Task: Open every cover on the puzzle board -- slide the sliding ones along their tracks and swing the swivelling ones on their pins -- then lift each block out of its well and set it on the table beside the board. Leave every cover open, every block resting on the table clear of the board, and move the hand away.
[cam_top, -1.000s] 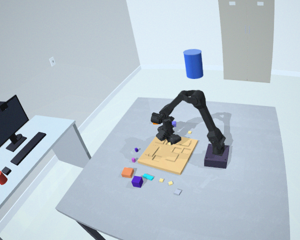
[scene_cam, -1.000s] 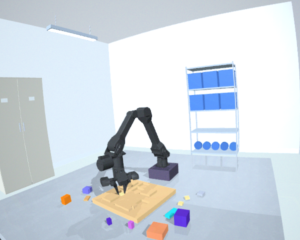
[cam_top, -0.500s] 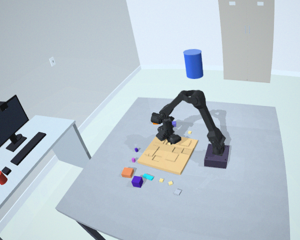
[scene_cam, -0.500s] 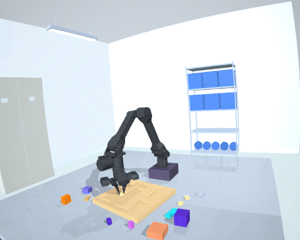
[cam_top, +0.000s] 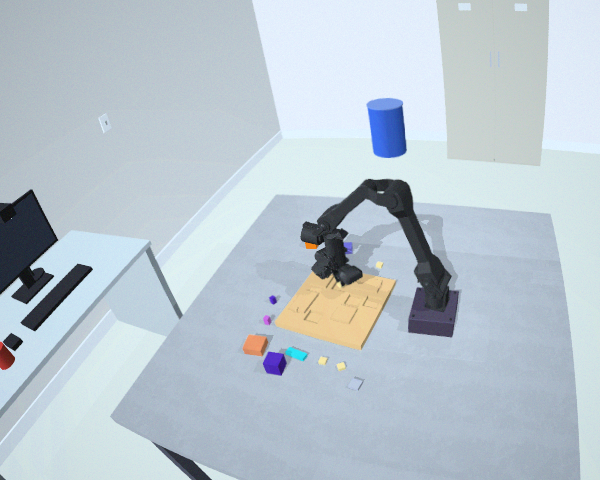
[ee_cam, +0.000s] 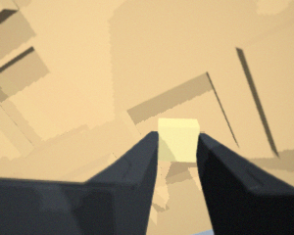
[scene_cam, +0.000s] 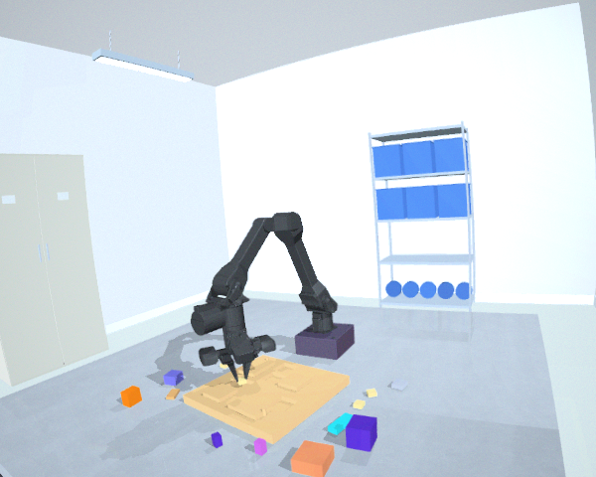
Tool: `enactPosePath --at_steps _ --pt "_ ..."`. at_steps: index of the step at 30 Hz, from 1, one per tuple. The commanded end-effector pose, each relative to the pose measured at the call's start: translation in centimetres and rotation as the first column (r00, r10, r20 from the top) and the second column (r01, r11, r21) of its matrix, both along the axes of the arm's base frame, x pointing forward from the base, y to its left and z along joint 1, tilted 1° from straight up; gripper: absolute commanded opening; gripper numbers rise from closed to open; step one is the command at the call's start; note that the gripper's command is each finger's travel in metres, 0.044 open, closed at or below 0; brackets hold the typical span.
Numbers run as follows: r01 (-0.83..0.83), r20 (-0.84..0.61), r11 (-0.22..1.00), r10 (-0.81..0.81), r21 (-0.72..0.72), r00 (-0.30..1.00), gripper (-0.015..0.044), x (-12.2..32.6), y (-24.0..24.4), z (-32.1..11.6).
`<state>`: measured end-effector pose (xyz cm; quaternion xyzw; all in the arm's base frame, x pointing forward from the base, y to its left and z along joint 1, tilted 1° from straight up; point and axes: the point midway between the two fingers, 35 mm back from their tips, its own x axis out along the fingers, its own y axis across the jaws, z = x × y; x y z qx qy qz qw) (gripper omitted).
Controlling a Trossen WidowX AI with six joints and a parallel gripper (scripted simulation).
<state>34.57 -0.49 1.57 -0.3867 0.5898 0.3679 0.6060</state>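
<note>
A puzzle board (cam_top: 336,336) (scene_cam: 308,397) (ee_cam: 73,29) on the table (cam_top: 445,413) (scene_cam: 457,380), loose pieces around it.
In the top view, the arm's base (cam_top: 418,326) (scene_cam: 306,348) stands right of the board; a large cube (cam_top: 274,363) (scene_cam: 361,432) and a rectangular block (cam_top: 255,345) (scene_cam: 312,458) lie before its left corner. Over the board, a small block (cam_top: 339,284) (scene_cam: 241,381) (ee_cam: 178,140) sits between the gripper's (cam_top: 340,283) (scene_cam: 241,381) (ee_cam: 178,137) fingertips. Left stands a desk (cam_top: 104,243) bearing a monitor (cam_top: 16,245); behind, a two-door cabinet (cam_top: 491,108) (scene_cam: 47,287).

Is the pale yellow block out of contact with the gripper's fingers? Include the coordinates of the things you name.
No, the fingers press both sides of the pale yellow block (ee_cam: 178,141).
</note>
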Motion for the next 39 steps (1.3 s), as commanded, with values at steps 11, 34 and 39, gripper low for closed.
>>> enactPosePath --at_steps 11,34,39 --pt "-0.002 0.013 1.0 0.002 -0.002 1.0 0.008 0.1 0.0 2.3" --pt "-0.003 0.012 1.0 0.003 -0.002 1.0 0.008 0.0 0.1 6.4" --pt "-0.003 0.012 1.0 0.003 -0.002 1.0 0.008 -0.1 0.1 7.7"
